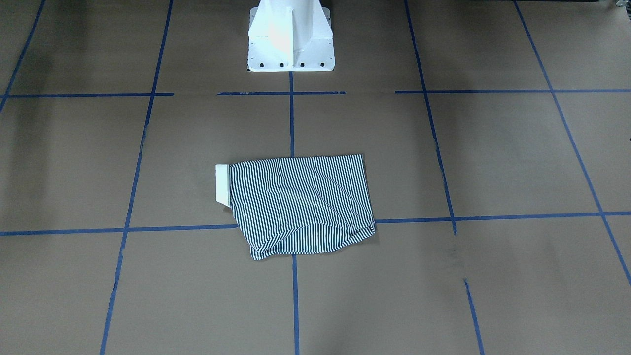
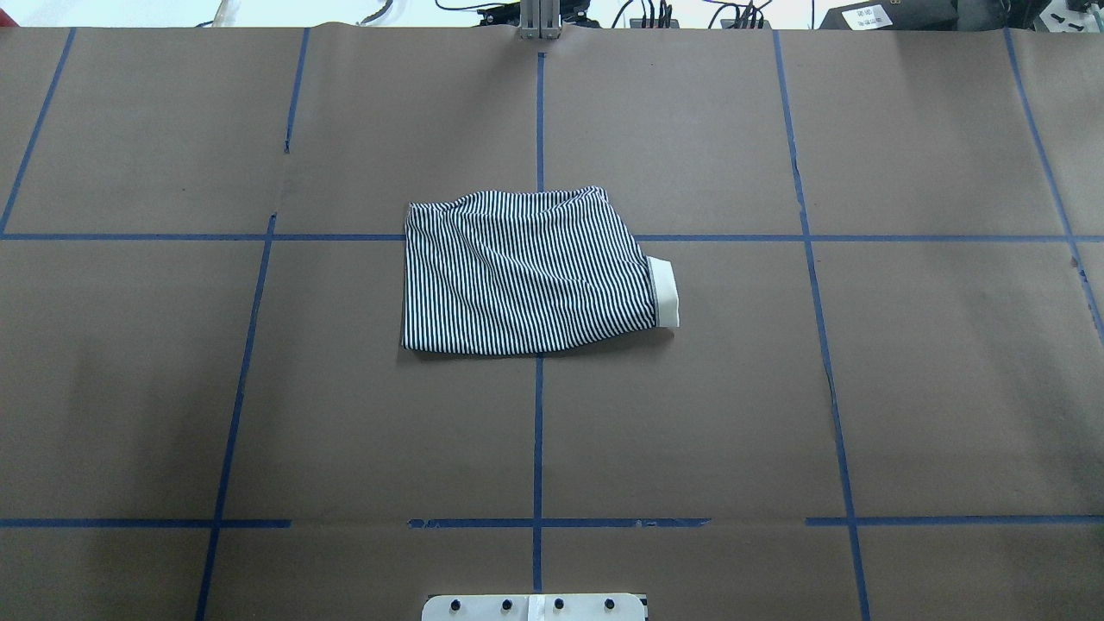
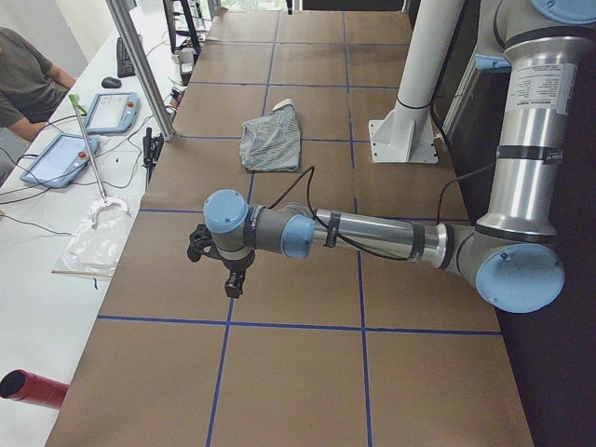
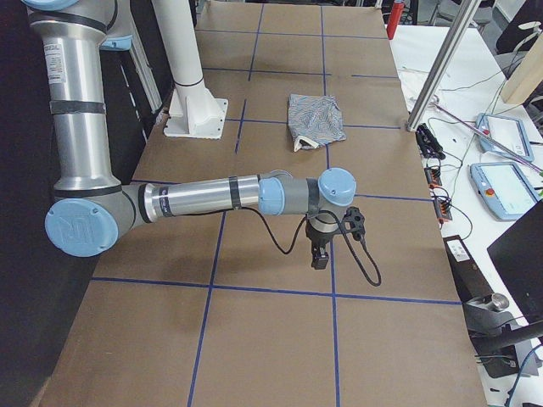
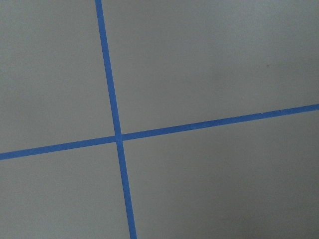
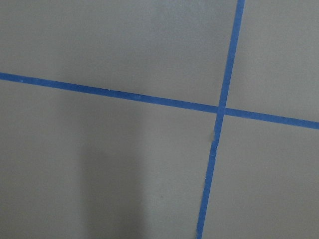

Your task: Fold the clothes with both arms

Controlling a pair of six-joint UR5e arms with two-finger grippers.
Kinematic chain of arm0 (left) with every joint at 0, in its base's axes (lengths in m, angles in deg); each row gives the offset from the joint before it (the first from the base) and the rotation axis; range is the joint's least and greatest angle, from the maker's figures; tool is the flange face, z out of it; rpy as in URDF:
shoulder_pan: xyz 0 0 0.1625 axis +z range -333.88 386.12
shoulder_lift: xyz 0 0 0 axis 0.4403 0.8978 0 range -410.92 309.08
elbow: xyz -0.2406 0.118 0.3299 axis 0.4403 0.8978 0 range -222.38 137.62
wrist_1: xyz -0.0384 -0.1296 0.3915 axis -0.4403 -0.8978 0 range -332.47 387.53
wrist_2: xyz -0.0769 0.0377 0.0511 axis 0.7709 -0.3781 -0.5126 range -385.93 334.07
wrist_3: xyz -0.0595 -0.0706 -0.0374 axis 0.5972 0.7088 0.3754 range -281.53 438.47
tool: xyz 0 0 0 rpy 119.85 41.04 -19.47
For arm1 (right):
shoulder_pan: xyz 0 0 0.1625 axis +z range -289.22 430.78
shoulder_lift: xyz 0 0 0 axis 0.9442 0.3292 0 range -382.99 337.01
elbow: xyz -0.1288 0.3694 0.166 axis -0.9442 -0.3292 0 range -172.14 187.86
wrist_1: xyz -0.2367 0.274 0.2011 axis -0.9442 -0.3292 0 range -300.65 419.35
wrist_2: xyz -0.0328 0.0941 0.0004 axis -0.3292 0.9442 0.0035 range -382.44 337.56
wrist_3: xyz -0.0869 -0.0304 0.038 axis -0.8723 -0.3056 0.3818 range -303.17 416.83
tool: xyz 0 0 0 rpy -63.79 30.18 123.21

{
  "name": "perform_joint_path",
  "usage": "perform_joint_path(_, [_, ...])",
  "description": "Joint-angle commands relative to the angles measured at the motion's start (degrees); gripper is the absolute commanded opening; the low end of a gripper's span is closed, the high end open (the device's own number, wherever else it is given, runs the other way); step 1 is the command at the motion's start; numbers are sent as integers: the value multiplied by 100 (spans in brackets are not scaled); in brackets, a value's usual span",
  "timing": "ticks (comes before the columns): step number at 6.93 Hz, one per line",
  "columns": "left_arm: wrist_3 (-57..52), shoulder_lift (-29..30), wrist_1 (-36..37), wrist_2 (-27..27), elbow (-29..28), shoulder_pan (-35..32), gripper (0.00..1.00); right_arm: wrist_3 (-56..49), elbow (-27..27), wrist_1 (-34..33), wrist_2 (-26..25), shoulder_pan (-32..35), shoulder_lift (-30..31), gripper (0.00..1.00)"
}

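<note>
Overhead exterior view, folded polo shirt lying flat mid-table on brown paper, cream collar poking out on the robot's right, left gripper and right gripper hovering well apart from it, cannot tell whether either is open or closed.

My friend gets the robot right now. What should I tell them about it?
The polo shirt lies mid-table, folded into a compact bundle, with the cream collar poking out one side.
The left gripper is over bare table, away from the polo shirt and empty; open or shut, cannot tell.
The right gripper is the same at the other end.
Done: folding looks complete.
Left: maybe tidy uneven edges.
</note>
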Motion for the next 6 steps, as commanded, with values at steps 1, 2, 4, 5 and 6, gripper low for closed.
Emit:
perform_joint_path(1, [-4,-1,9,3,31,0,100,64,-4,-1,-18,-1,23,100])
perform_joint_path(2, [-4,-1,9,3,49,0,100,65,-4,-1,-27,-1,49,100])
perform_joint_path(4, [5,42,18,3,75,0,100,56,-39,-1,-27,8,67,100])
perform_joint_path(5, [5,51,9,3,58,0,100,56,-22,-1,-19,8,84,100])
perform_joint_path(6, [5,51,9,12,-3,0,100,65,-4,-1,-27,8,84,100])
